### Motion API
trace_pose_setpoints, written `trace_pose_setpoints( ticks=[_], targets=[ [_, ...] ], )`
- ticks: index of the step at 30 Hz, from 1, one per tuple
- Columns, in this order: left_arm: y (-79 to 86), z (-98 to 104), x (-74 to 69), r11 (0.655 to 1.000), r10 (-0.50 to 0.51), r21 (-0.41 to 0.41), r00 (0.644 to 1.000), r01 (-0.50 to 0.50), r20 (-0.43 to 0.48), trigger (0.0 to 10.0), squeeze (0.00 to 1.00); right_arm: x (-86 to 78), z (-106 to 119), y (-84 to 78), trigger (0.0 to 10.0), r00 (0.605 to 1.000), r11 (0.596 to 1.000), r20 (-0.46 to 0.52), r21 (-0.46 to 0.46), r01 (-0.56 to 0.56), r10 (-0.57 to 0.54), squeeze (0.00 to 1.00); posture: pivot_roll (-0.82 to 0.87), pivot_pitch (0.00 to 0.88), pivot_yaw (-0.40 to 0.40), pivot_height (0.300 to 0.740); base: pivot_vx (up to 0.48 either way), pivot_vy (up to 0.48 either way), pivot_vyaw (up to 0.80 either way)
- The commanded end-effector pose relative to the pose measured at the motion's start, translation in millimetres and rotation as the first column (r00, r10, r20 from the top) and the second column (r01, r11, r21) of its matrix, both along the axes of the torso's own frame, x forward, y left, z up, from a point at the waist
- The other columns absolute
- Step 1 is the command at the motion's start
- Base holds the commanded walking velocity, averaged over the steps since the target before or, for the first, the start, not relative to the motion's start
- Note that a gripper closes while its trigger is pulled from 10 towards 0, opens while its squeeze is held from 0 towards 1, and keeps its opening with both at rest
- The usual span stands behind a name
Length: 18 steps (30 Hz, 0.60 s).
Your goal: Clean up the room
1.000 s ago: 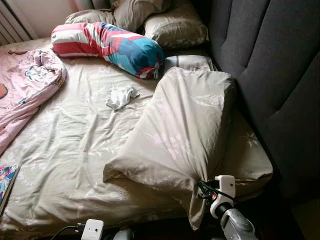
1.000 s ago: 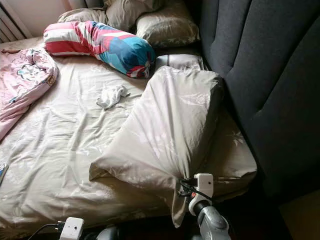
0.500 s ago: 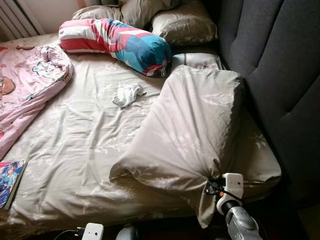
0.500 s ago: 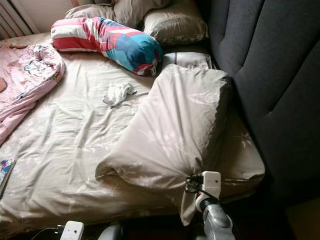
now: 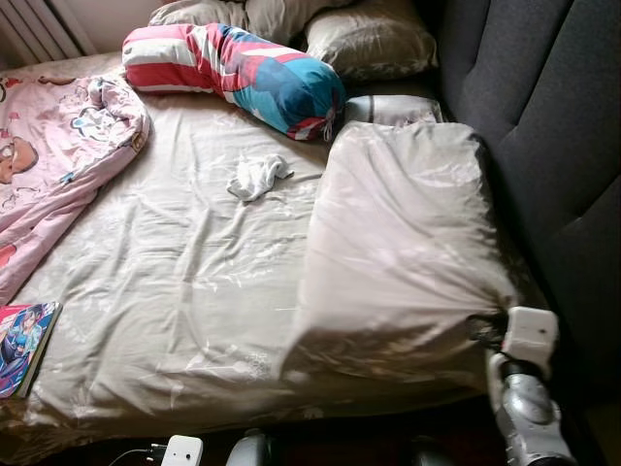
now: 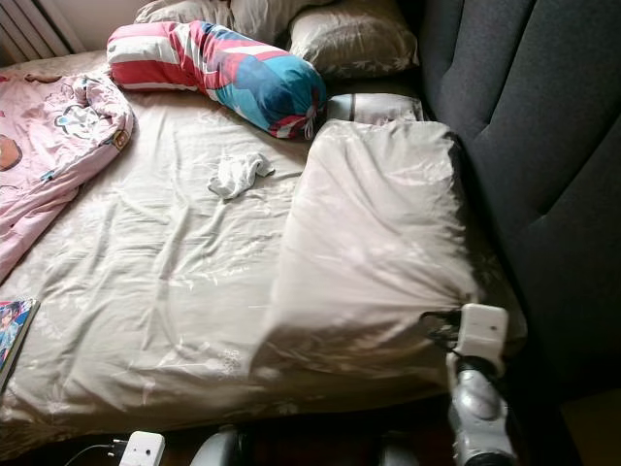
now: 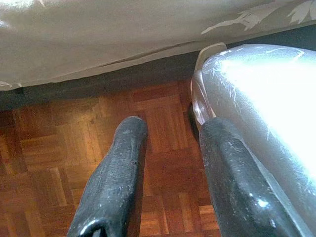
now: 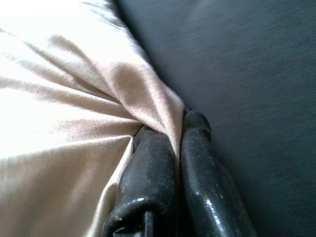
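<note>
A large beige pillow (image 5: 408, 243) lies on the bed along the dark grey headboard (image 5: 553, 116). My right gripper (image 5: 482, 325) is shut on the pillow's near corner, at the bed's front right edge; in the right wrist view the beige cloth (image 8: 98, 113) is pinched between the black fingers (image 8: 148, 163). My left gripper (image 7: 173, 131) hangs open low beside the bed, over the wooden parquet floor (image 7: 59, 143), with nothing between its fingers.
On the beige sheet (image 5: 175, 291) lie a small white cloth (image 5: 257, 177), a striped red and blue bolster (image 5: 243, 78), a pink quilt (image 5: 58, 146) at the left and a comic book (image 5: 21, 335) at the near left edge. More pillows (image 5: 369, 39) sit at the far end.
My right gripper has pulled the pillow's corner to the right, toward the headboard, and the pillow now lies flatter along it. The camera has also shifted.
</note>
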<state>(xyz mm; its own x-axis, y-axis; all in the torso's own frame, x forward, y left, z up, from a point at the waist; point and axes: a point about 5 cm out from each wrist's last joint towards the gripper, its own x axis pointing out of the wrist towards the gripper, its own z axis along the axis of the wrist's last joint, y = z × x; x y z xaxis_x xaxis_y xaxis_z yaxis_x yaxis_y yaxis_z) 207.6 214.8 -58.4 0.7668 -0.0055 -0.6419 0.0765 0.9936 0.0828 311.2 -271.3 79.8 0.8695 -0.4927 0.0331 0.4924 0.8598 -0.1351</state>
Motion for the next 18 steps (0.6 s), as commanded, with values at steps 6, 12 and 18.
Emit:
trace_pose_setpoints(
  ticks=[6,12,18],
  targets=[
    [1.9,-8,-13.5,1.000,0.011,-0.002,0.999,-0.011,-0.053,10.0,0.00,-16.8,9,-33.5,0.0,0.968,0.967,0.041,-0.055,0.249,-0.247,0.00,-0.08,0.297,0.074,0.637,0.000,0.000,0.00],
    [2.6,-8,-13.3,1.000,0.010,0.001,0.999,-0.010,-0.053,10.0,0.00,-22.5,10,-39.6,0.0,0.942,0.938,0.049,-0.089,0.335,-0.331,0.00,-0.08,0.299,0.079,0.637,0.000,0.000,0.00],
    [3.1,-8,-13.3,1.000,0.010,0.004,0.998,-0.010,-0.056,10.0,0.00,-28.9,20,-51.8,0.0,0.896,0.888,0.093,-0.125,0.442,-0.434,0.00,-0.08,0.299,0.083,0.637,0.000,0.000,0.00]
  ],
)
